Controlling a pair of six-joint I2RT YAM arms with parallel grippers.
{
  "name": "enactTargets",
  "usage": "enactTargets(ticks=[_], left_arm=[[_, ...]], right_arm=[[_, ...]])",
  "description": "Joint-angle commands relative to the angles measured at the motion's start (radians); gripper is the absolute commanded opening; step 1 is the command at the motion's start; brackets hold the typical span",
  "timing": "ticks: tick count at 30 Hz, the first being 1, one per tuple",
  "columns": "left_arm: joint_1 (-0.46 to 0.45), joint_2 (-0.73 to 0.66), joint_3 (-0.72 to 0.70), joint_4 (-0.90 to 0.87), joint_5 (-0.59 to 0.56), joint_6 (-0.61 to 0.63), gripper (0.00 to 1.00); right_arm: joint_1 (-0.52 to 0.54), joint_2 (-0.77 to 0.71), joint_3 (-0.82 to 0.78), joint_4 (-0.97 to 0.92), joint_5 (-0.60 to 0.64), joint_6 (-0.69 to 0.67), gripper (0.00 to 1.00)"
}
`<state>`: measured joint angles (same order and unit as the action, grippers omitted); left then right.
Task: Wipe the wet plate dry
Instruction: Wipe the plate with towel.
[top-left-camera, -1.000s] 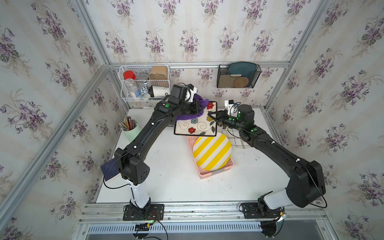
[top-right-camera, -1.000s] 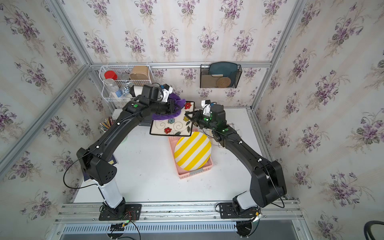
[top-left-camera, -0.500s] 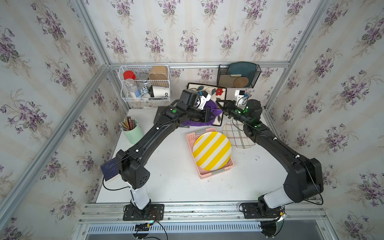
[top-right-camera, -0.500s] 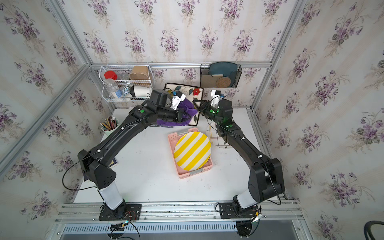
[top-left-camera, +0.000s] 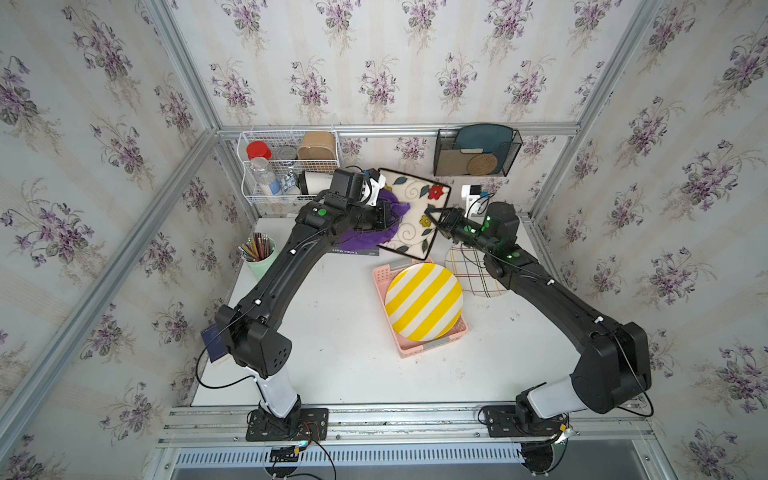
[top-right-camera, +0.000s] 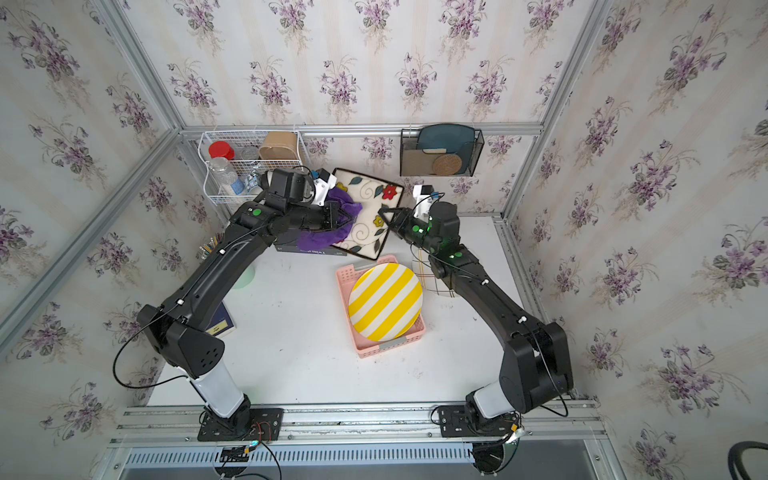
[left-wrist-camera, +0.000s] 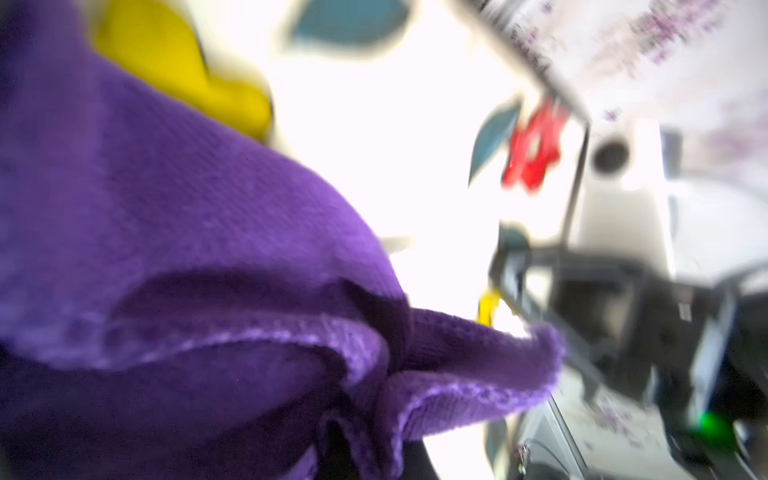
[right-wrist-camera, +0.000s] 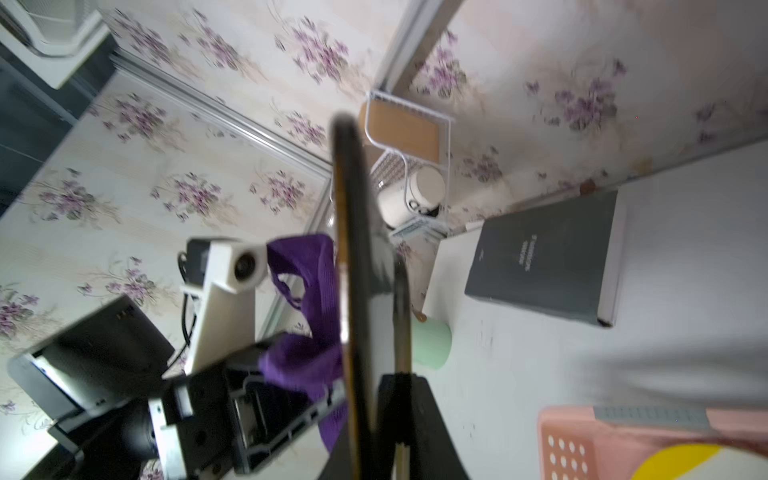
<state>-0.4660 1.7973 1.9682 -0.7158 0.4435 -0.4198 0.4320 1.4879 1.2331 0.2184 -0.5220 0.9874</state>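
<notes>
We see the right fingers (top-left-camera: 436, 215) clamped on the rim of the floral plate (top-left-camera: 415, 208). The plate stands tilted, nearly on edge, and is lifted clear of the tabletop (top-left-camera: 332, 340). In the right wrist view its dark rim runs straight out from between those two fingers.

The left fingers (top-left-camera: 384, 217) are closed on a bunched purple cloth (top-left-camera: 370, 237), which hangs below them and spills past their tips onto the plate's patterned face. The left wrist view is badly blurred, so we can only say the cloth seems to be touching the plate just ahead of the left fingers. The two pairs of fingers face each other with the plate between them, the left on its face and the right on its edge.

Below the right fingers lie a plaid plate (top-left-camera: 465, 274) and, just beside it, a pink basket (top-left-camera: 384, 272) carrying a yellow striped plate (top-left-camera: 424, 301). Beneath the left fingers a dark book (right-wrist-camera: 544, 257) lies flat, and a green cup (right-wrist-camera: 432, 345) stands near it.
</notes>
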Motion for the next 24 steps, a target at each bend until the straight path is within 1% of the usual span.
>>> enactTargets(ticks=[1, 3, 5, 6, 7, 9, 12, 14, 16, 19, 24], left_arm=[[-0.019, 0.065, 0.033, -0.01, 0.013, -0.036, 0.0], [-0.055, 0.096, 0.073, -0.011, 0.038, -0.029, 0.0], [-0.068, 0.098, 0.077, -0.017, 0.008, -0.02, 0.0], [-0.06, 0.084, 0.065, -0.012, -0.025, -0.016, 0.0], [-0.049, 0.073, 0.057, -0.004, -0.043, -0.017, 0.0], [-0.027, 0.063, 0.057, 0.018, -0.033, -0.023, 0.0], [-0.024, 0.102, 0.116, 0.035, 0.042, -0.035, 0.0], [-0.038, 0.146, 0.168, 0.041, 0.103, -0.068, 0.0], [-0.069, 0.19, 0.215, 0.041, 0.131, -0.08, 0.0], [-0.104, 0.199, 0.226, 0.058, 0.13, -0.096, 0.0], [-0.081, 0.124, 0.187, 0.07, 0.128, -0.1, 0.0]], right_arm=[[0.021, 0.0, 0.061, 0.38, -0.3, 0.039, 0.0], [-0.026, 0.001, 0.052, 0.443, -0.285, 0.096, 0.0], [-0.091, -0.008, 0.011, 0.542, -0.271, 0.193, 0.0], [-0.115, -0.019, -0.006, 0.564, -0.268, 0.199, 0.0], [-0.123, -0.031, -0.006, 0.52, -0.267, 0.166, 0.0], [-0.102, -0.046, 0.004, 0.425, -0.271, 0.088, 0.0], [-0.02, -0.035, 0.028, 0.345, -0.287, 0.008, 0.0], [0.031, -0.001, 0.052, 0.348, -0.297, 0.006, 0.0], [0.037, 0.023, 0.061, 0.387, -0.292, 0.038, 0.0], [-0.01, 0.03, 0.057, 0.467, -0.258, 0.103, 0.0], [-0.16, 0.016, 0.038, 0.601, -0.229, 0.237, 0.0]])
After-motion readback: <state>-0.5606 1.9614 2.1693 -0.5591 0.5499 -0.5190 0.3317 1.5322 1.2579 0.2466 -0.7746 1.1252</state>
